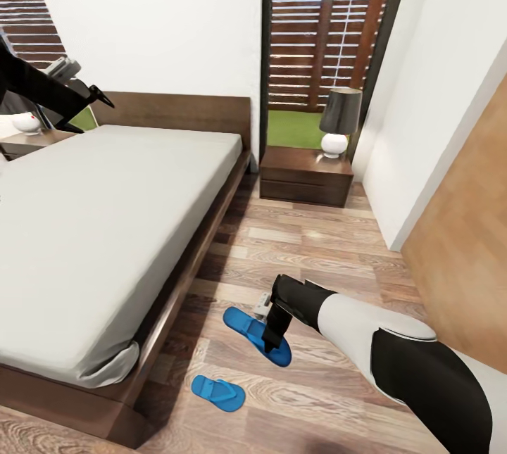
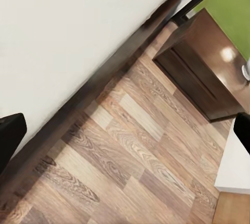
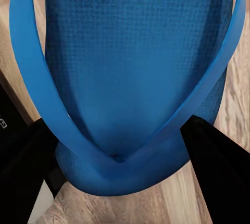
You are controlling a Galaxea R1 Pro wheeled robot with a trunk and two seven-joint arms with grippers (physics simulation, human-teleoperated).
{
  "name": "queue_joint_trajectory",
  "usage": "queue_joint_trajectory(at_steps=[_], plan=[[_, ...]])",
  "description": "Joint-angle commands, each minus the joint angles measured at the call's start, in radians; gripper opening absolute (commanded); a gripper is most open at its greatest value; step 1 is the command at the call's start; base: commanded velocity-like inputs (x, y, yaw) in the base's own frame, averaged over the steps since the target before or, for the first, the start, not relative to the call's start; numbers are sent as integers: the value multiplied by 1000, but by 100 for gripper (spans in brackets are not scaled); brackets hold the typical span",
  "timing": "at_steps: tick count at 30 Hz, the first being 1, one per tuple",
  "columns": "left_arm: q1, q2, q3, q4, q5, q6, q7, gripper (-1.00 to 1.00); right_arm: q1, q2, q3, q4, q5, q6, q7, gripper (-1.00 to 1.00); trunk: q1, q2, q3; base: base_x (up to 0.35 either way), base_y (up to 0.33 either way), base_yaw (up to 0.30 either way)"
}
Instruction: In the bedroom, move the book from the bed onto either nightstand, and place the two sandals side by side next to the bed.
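While I stand on the wood floor (image 1: pixel 310 243) beside the bed (image 1: pixel 98 229), the open strip of planks runs from the bed's dark frame on one side to the white wall (image 1: pixel 422 130) and a light wooden panel (image 1: pixel 465 257) on the other. At the far end of that strip the nightstand (image 1: pixel 305 174) sits against the tall window, with a dark-shaded lamp (image 1: pixel 339 121) on its top. The bed's near corner juts toward me, and its frame edge borders the floor where the nearer sandal lies.

My right gripper (image 1: pixel 276 341) holds up the farther sandal (image 1: pixel 246 326), the fingers gripping its end nearest me. In the right wrist view that sandal (image 3: pixel 130 78) is very close, its toe straps meeting in a V between my two dark fingers (image 3: pixel 219 172), which stand apart on either side of it; the jaws are closed on it. The nearer sandal (image 1: pixel 218 393) lies apart from the first, closer to the bed's corner, pointing nearly the same way.

My left gripper (image 1: pixel 95 96) is raised high over the far side of the mattress, near the headboard; its fingers look spread, holding nothing. The left wrist view looks down on the mattress edge, the floor (image 2: pixel 130 151) and the nightstand (image 2: pixel 208 67).

A second cabinet (image 1: pixel 28 141) shows behind my left arm, with a small white object (image 1: pixel 27 122) on it.
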Motion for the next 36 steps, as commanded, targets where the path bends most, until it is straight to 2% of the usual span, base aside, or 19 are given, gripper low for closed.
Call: queue_joint_trajectory(at_steps=[1,9,13,19,23,25,29,36], plan=[[-1,1,-7,-1,10,1,8,100,-1,0,6,0,-11,6,-2,-100,0,0,-1,0,66,0],[-1,-1,-8,-1,10,5,2,100,-2,0,4,2,-12,12,-14,-100,0,0,-1,0,15,0],[-1,-3,-8,-1,10,7,-4,100,-3,0,2,0,-12,72,-66,-100,0,0,-1,0,1,0],[-1,-3,-9,-1,10,8,-7,100,-3,0,3,-6,-3,115,-86,-100,0,0,-1,0,0,0],[-1,-4,-9,-1,10,9,-9,100,-3,0,3,-29,80,118,-84,-100,0,0,-1,0,0,0],[-1,-4,-9,-1,10,9,-18,100,-3,0,4,-49,106,109,-82,-100,0,0,-1,0,0,0],[-1,-4,-9,0,10,9,-46,100,-3,0,6,-68,130,61,-73,-100,0,0,-1,0,0,0],[-1,-4,-9,0,9,9,-59,100,-3,0,8,-75,138,18,26,-100,0,0,-1,0,0,0]])
